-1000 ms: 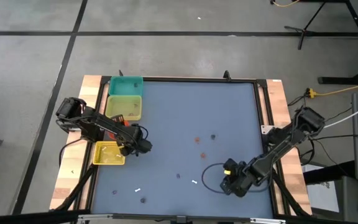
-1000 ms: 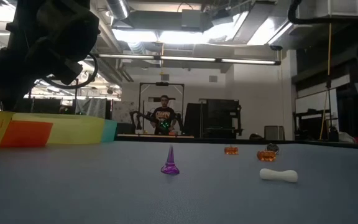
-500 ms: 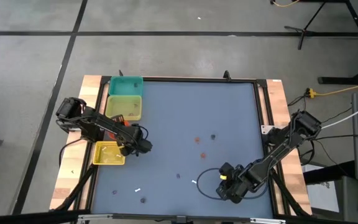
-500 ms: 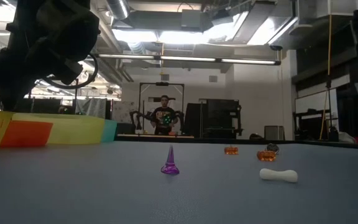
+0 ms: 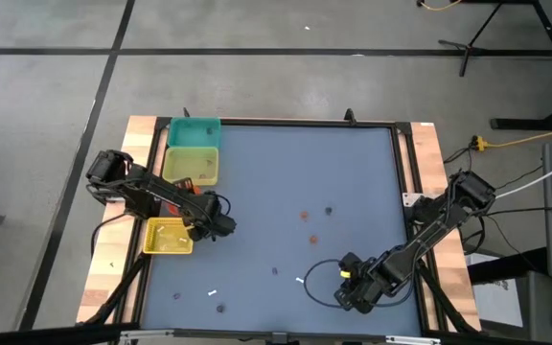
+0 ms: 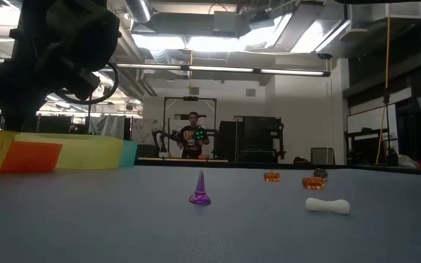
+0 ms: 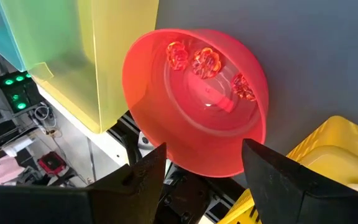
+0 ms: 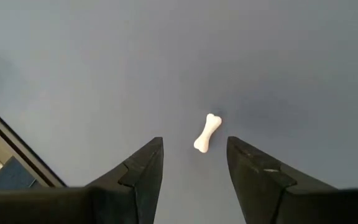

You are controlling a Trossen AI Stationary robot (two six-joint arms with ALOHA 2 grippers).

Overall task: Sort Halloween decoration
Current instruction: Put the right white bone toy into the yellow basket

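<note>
the right claw [image 8: 191,171], fingers apart and empty, hangs over a white bone trinket [image 8: 206,132] lying on the blue worktop [image 5: 353,182] near its front edge; it should descend straight, straddle the bone's narrow middle, then close gently.

A white bone [image 8: 207,132] lies flat on the table, a purple cone [image 6: 200,189] stands upright, and two orange pumpkins [image 6: 272,176] sit farther back.
</note>
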